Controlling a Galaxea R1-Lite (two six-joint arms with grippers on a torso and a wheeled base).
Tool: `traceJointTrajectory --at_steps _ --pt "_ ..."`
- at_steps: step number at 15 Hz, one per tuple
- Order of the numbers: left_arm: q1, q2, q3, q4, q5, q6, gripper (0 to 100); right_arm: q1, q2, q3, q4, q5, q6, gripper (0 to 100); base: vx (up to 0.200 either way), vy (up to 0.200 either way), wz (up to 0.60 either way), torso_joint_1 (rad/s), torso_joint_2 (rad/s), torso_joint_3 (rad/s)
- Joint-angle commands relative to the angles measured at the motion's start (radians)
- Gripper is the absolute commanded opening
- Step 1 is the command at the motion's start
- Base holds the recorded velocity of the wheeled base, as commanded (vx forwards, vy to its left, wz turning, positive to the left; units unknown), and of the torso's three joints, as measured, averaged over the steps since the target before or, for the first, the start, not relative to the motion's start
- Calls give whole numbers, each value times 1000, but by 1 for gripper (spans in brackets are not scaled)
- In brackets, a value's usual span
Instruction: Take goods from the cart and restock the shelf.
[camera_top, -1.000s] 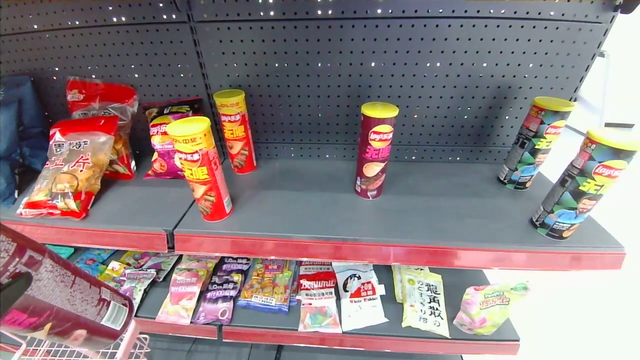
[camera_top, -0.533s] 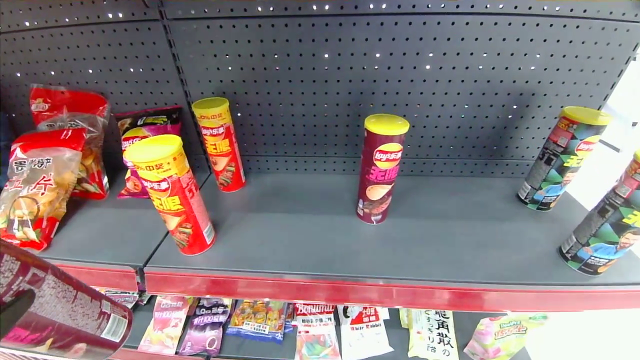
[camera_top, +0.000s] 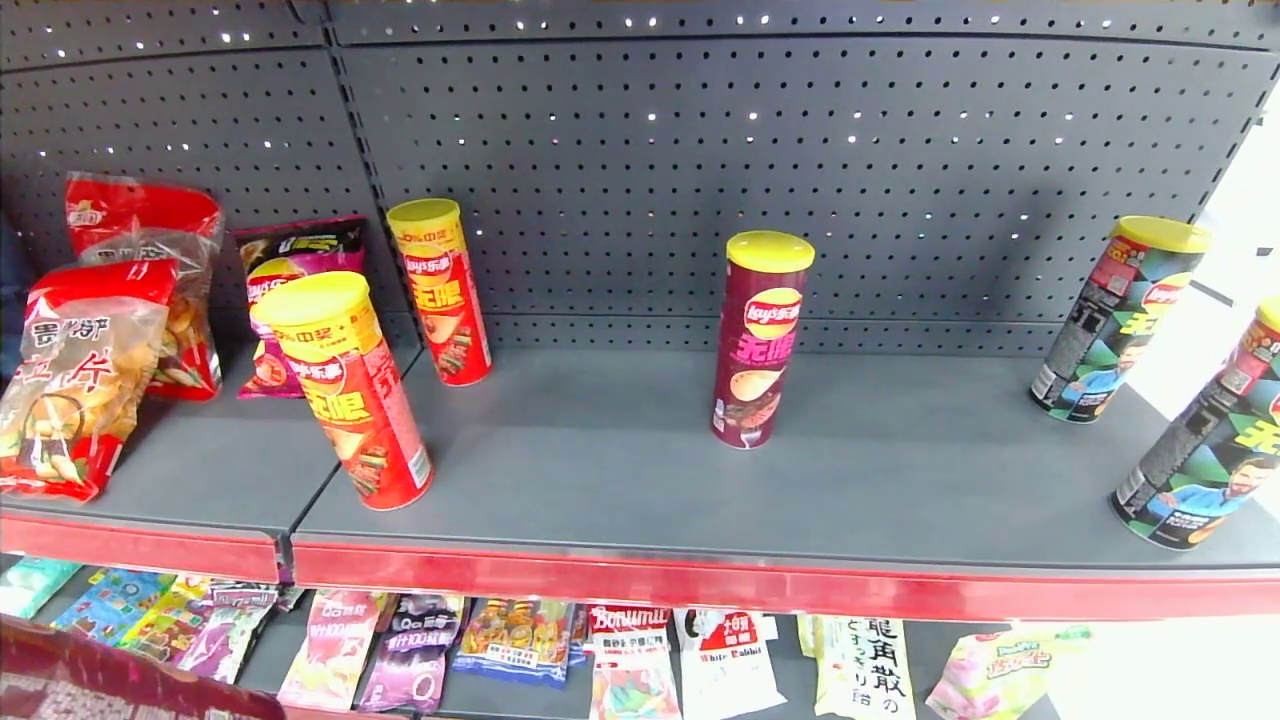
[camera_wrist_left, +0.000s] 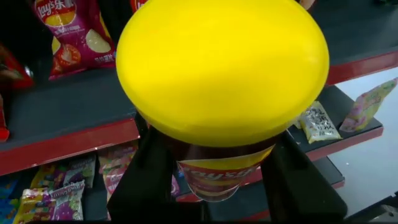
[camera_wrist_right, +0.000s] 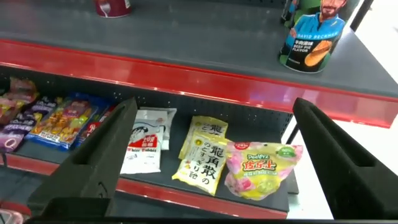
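Left tool (camera_wrist_left: 221, 186) is gripping can (camera_wrist_left: 222, 68), long axis along tool, lid pointing toward wrist. Right tool (camera_wrist_right: 217, 155) is hanging open, empty.

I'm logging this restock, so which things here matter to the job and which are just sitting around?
Job: maroon can in left gripper; upper shelf; matching maroon can standing there.
Bystanders: red cans; black-green cans; crisp bags; sweets packets below.

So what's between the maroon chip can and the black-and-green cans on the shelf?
Nothing. In the head view, the shelf is bare between the maroon chip can and the black-and-green cans.
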Motion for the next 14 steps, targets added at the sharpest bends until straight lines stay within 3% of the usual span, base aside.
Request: traceJointTrajectory --at_steps 1,2,3,4,5,6,8,9,10,11,14 --pt "-4 -10 10 0 1 -2 0 0 1 1 -3 0 -3 100 0 0 0 0 0 0" --pt "-2 -6 18 0 4 -2 0 0 1 -2 -8 3 1 100 0 0 0 0 0 0" --pt "-2 -1 21 0 12 -2 0 1 118 -155 -8 16 35 100 0 0 0 0 0 0" --pt "-2 17 22 0 9 -2 0 6 406 -384 -23 20 152 100 0 0 0 0 0 0" --pt "-4 31 22 0 4 -4 0 21 489 -479 -22 48 176 100 0 0 0 0 0 0" --pt "-4 75 15 -4 4 -2 0 78 627 -546 -25 131 109 100 0 0 0 0 0 0" --pt "-4 105 2 -4 6 -2 0 127 817 -550 -40 141 -52 100 0 0 0 0 0 0" --pt "-4 106 2 -4 6 -2 0 147 868 -579 -62 144 -52 100 0 0 0 0 0 0" --pt "-4 105 1 -4 6 -2 0 267 985 -685 -69 157 -49 100 0 0 0 0 0 0" --pt "-4 105 -1 -4 9 -2 0 331 1063 -732 -80 154 -43 100 0 0 0 0 0 0" --pt "-4 100 -1 -4 14 -2 0 393 1255 -849 -97 158 -39 100 0 0 0 0 0 0"
